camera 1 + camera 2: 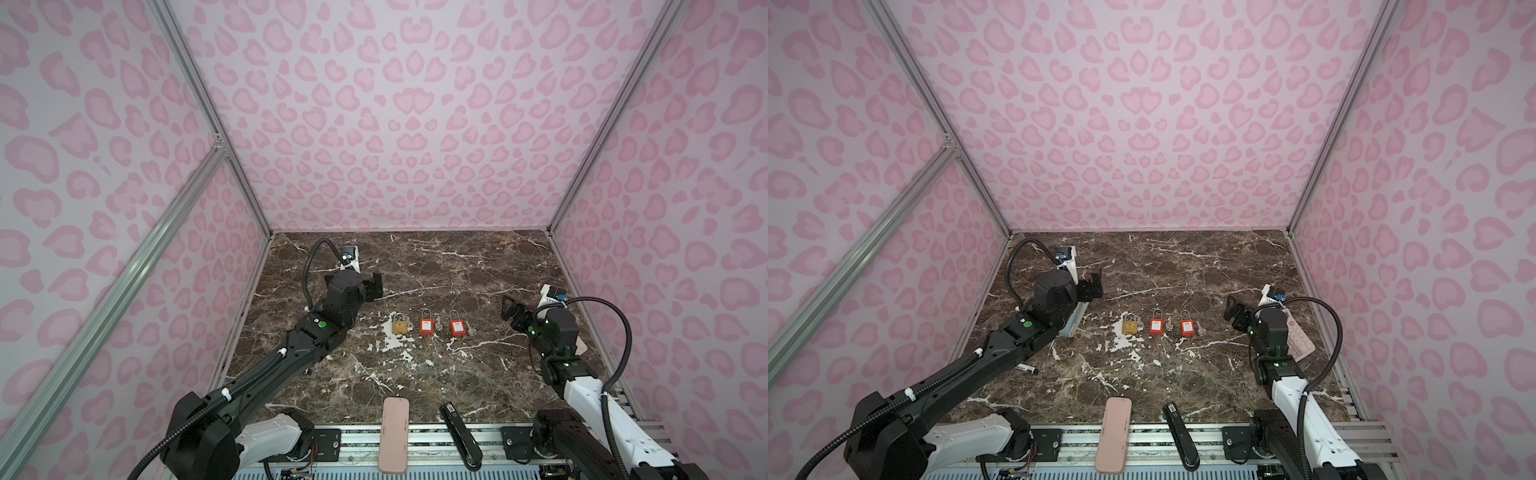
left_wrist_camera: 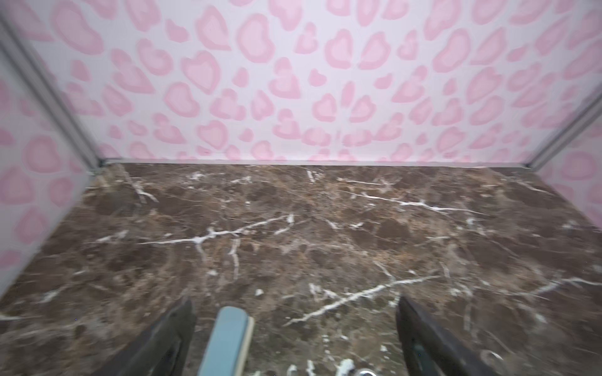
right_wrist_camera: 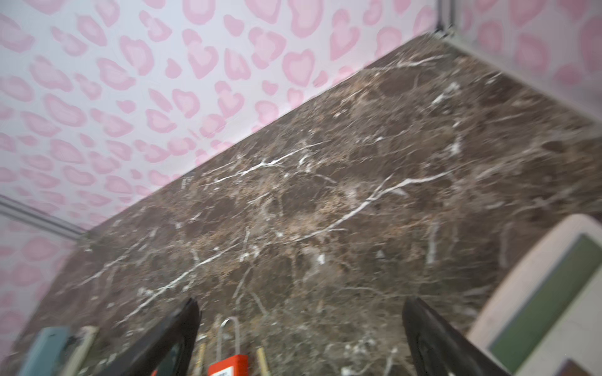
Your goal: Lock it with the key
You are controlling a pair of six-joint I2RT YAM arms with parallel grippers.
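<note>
Three padlocks lie in a row mid-table in both top views: a brass padlock (image 1: 400, 325), a red padlock (image 1: 425, 326) and another red padlock (image 1: 457, 326). A small key (image 1: 437, 324) lies beside the middle lock, and a second key (image 1: 471, 330) beside the right one. My left gripper (image 1: 376, 284) hovers open, back and to the left of the row, holding nothing. Off to the right of the row, my right gripper (image 1: 509, 309) is open and empty. In the right wrist view a red padlock (image 3: 229, 364) shows between the fingers (image 3: 182, 328), lying on the table.
A pink case (image 1: 392, 434) and a black stapler (image 1: 461, 436) overhang the front edge. A calculator (image 1: 1298, 338) lies under the right arm. A blue-and-white box (image 1: 1073, 324) and a marker (image 1: 1025, 368) lie under the left arm. Walls close three sides.
</note>
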